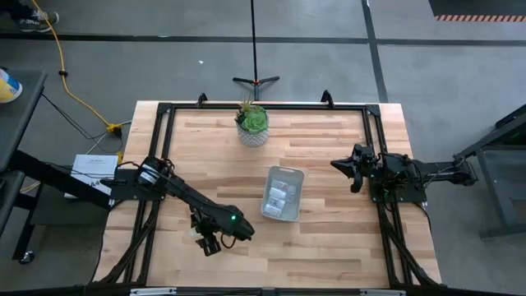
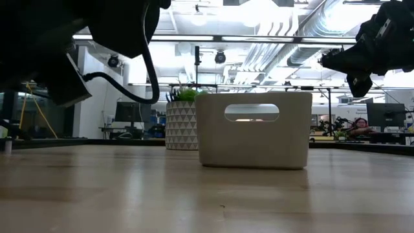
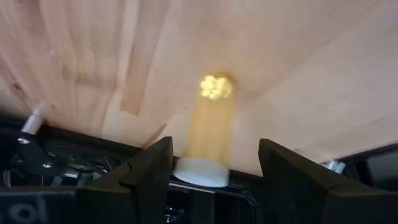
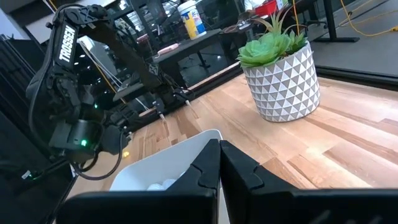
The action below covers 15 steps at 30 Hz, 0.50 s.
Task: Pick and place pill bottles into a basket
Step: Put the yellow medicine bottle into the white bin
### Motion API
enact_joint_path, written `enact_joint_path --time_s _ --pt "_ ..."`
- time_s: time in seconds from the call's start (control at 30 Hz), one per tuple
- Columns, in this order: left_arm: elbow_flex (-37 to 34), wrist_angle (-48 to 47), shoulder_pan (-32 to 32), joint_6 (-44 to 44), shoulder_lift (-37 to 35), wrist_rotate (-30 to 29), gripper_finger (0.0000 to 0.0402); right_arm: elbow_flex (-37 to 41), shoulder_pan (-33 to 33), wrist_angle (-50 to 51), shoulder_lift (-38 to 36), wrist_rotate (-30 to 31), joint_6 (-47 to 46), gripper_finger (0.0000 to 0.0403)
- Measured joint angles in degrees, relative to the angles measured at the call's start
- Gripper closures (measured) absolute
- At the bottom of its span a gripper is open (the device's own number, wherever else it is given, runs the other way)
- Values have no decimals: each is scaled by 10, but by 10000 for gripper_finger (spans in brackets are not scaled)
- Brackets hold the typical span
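My left gripper (image 1: 212, 242) is low over the table's near-left part and is open. In the left wrist view its fingers (image 3: 149, 174) stand on either side of a translucent pill bottle (image 3: 210, 127) with a white cap (image 3: 200, 172). A gap shows between the bottle and one finger. The pale basket (image 1: 283, 193) sits at mid-table with several white-capped pill bottles (image 1: 279, 196) lying in it. It also shows in the low view (image 2: 253, 129) and the right wrist view (image 4: 168, 163). My right gripper (image 1: 349, 168) is shut and empty, raised over the table's right part.
A green plant in a white patterned pot (image 1: 252, 125) stands at the table's far middle, behind the basket. A black frame (image 1: 164, 111) runs along the table's edges. Bare wood lies between the basket and each arm.
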<state>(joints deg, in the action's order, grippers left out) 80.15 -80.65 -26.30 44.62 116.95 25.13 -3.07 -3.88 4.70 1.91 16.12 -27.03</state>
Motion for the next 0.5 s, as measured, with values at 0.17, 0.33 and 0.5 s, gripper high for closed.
enact_joint_path --time_s 0.17,0.33,0.5 --pt "0 8 0 2 0 -4 131 0 0 0 0 0 0 403" --pt "0 16 0 -9 0 -8 131 0 0 0 0 0 0 403" --pt "0 16 0 -24 0 -9 131 0 0 0 0 0 -2 403"
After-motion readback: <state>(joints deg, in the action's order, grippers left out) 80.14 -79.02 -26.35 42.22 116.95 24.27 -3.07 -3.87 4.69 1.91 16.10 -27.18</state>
